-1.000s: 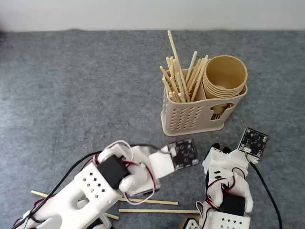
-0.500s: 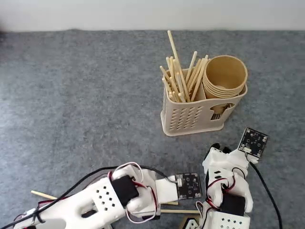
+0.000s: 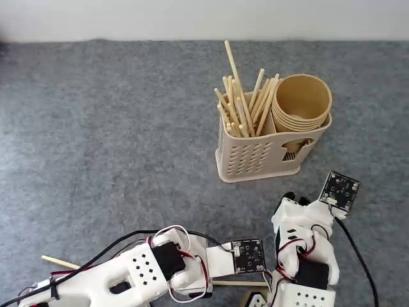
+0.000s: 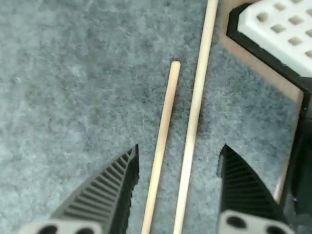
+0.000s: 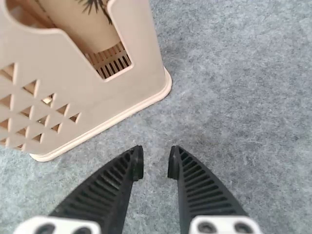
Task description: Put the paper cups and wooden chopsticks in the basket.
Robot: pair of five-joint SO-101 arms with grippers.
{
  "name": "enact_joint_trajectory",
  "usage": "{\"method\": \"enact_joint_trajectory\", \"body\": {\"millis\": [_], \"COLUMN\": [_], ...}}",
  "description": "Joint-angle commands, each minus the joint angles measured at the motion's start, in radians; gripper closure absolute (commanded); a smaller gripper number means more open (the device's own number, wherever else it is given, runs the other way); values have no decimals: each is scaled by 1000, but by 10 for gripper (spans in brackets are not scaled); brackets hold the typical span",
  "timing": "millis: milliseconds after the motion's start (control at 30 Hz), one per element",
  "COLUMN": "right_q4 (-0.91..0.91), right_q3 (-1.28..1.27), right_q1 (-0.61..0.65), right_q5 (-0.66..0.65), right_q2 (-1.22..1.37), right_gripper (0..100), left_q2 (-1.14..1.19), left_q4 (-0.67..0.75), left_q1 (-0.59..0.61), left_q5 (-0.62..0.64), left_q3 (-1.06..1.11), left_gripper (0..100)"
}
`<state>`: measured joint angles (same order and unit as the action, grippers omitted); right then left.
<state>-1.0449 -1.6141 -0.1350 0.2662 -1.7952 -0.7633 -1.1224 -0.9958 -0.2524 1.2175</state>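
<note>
Left end effector sits low over the surface, released and wide open. It straddles two loose chopsticks lying side by side on the surface between its fingers, neither gripped. Spare chopstick lies out by the left arm's base. Right end effector is barely parted and empty, just short of the basket. Basket stands upright: cups stacked in one compartment, stick bundle in the other.
</note>
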Motion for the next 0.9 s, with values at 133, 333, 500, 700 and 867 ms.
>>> {"method": "enact_joint_trajectory", "body": {"millis": [133,333,500,700,867], "right_q4": [19,19,19,18,18], "right_q3": [6,6,6,6,6], "right_q1": [2,4,4,4,2], "right_q5": [-14,-14,-14,-14,-14], "right_q2": [-13,-13,-13,-13,-13], "right_gripper": [898,898,898,898,898], "left_q2": [-26,-25,43,282,451], "left_q4": [21,20,23,23,15], "left_q1": [-3,-3,-3,-3,-3], "left_q5": [-6,-8,-11,-11,-8], "left_q3": [-4,-4,-24,-134,-234], "left_gripper": [750,751,776,776,776]}}
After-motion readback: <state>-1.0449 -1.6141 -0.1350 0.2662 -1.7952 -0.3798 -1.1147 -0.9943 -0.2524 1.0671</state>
